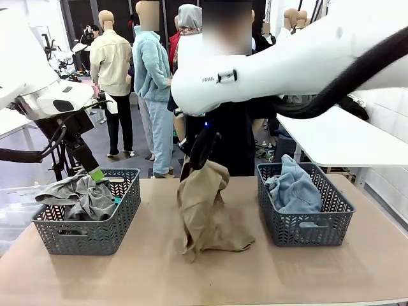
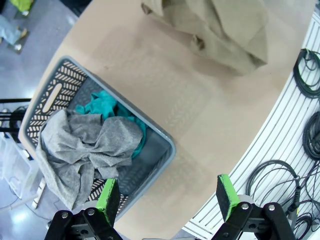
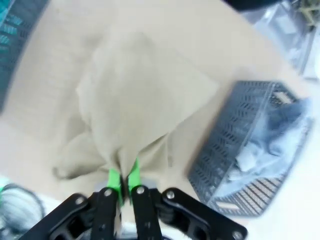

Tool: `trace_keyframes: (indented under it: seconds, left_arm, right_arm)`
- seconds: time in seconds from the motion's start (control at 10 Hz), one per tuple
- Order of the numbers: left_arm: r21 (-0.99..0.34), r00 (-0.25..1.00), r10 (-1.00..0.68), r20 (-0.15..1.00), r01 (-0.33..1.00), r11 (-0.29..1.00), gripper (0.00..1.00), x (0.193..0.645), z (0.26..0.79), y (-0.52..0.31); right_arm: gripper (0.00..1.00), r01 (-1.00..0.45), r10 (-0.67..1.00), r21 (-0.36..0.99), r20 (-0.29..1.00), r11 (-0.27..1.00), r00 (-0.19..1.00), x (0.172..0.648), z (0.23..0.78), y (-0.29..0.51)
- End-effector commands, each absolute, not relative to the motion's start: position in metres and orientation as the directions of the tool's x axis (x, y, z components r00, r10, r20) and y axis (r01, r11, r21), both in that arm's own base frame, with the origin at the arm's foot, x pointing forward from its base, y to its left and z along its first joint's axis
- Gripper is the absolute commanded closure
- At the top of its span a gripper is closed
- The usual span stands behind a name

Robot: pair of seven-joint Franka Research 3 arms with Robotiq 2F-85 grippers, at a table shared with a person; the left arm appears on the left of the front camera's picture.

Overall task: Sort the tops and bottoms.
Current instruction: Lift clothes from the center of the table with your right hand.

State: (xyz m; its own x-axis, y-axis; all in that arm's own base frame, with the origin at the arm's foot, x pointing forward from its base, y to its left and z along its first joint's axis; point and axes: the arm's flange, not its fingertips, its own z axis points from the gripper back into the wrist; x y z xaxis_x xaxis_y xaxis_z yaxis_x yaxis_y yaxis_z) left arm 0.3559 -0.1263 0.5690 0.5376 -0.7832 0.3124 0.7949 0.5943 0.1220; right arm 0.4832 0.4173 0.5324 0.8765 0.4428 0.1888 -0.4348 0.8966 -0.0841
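While the khaki top [image 1: 207, 207] is pinched by the closed right tool [image 3: 124, 179], it should be lifted clear of the table [image 1: 146, 268]. It is best carried to the basket [image 1: 89, 231] at frame left, beneath the open, empty left tool [image 2: 167, 197].

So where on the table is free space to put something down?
Bare tabletop runs along the near edge, and between the left basket and the khaki top, also between that top and the right basket. The middle is crowded: the right hand holds the khaki top there. Both baskets hold clothes.
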Motion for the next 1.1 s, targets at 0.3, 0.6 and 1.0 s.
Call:
trace_keyframes:
  seconds: [0.3,0.6,1.0]
  left_arm:
    - [0.124,0.525,-0.794,0.307,0.805,0.58,0.0,0.355,0.569,-0.124]
    - [0.124,0.525,-0.794,0.307,0.805,0.58,0.0,0.355,0.569,-0.124]
    - [0.124,0.525,-0.794,0.307,0.805,0.58,0.0,0.355,0.569,-0.124]
  right_arm:
    - [1.0,-0.321,0.394,-0.241,0.386,0.916,0.834,0.436,0.567,0.42]
    - [1.0,-0.382,0.425,-0.192,0.306,0.904,0.852,0.449,0.575,0.417]
    - [1.0,-0.382,0.425,-0.192,0.306,0.904,0.852,0.449,0.575,0.417]
